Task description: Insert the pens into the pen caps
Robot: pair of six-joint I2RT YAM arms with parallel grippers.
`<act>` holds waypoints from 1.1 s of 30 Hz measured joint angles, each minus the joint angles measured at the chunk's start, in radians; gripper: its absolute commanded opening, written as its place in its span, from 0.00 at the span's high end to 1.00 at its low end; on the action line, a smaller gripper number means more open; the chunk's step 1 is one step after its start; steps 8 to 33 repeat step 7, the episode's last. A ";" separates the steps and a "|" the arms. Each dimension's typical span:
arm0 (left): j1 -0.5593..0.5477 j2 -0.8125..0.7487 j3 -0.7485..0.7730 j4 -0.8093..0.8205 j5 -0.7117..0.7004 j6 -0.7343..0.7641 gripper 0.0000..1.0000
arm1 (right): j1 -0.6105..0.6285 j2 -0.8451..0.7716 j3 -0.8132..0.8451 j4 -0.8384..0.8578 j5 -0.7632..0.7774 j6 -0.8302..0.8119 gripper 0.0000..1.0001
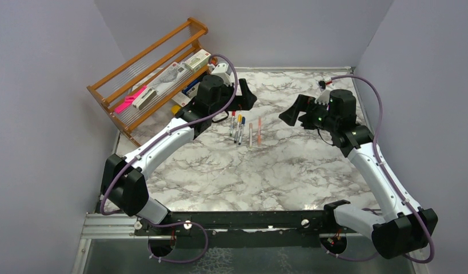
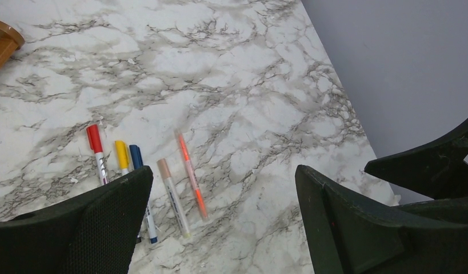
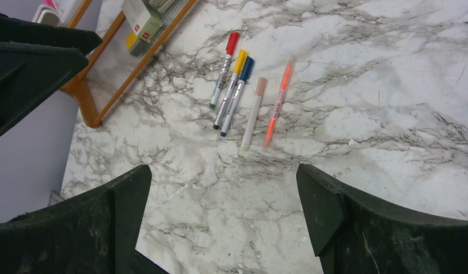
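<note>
Thin marker pens (image 3: 243,97): five, side by side mid-table on white marble tabletop (image 3: 391,85). Four grey-white barrels wearing pen caps (image 3: 241,57): red, yellow, dark blue, pale pink; one salmon-orange. Left gripper (image 2: 223,174), right gripper (image 3: 223,171): jaws spread wide, empty.

Five pens (image 3: 235,97), four coloured caps (image 3: 233,43) on them, one wooden rack (image 1: 146,56).

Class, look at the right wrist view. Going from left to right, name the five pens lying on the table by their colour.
From the left: red-capped pen → yellow-capped pen → blue-capped pen → pink-capped pen → orange pen.
</note>
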 measured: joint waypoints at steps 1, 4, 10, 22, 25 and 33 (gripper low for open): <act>0.000 0.000 -0.003 0.003 0.000 -0.005 0.03 | 0.000 0.000 0.000 0.000 0.000 -0.002 0.00; 0.000 0.000 -0.013 0.004 0.000 -0.014 0.03 | 0.000 -0.001 0.000 -0.001 0.003 -0.011 0.00; 0.000 0.000 -0.016 0.005 0.000 -0.022 0.03 | 0.000 -0.001 0.000 -0.001 0.004 -0.019 0.00; 0.000 0.000 -0.016 0.005 0.000 -0.022 0.03 | 0.000 -0.001 0.000 -0.001 0.004 -0.019 0.00; 0.000 0.000 -0.016 0.005 0.000 -0.022 0.03 | 0.000 -0.001 0.000 -0.001 0.004 -0.019 0.00; 0.000 0.000 -0.016 0.005 0.000 -0.022 0.03 | 0.000 -0.001 0.000 -0.001 0.004 -0.019 0.00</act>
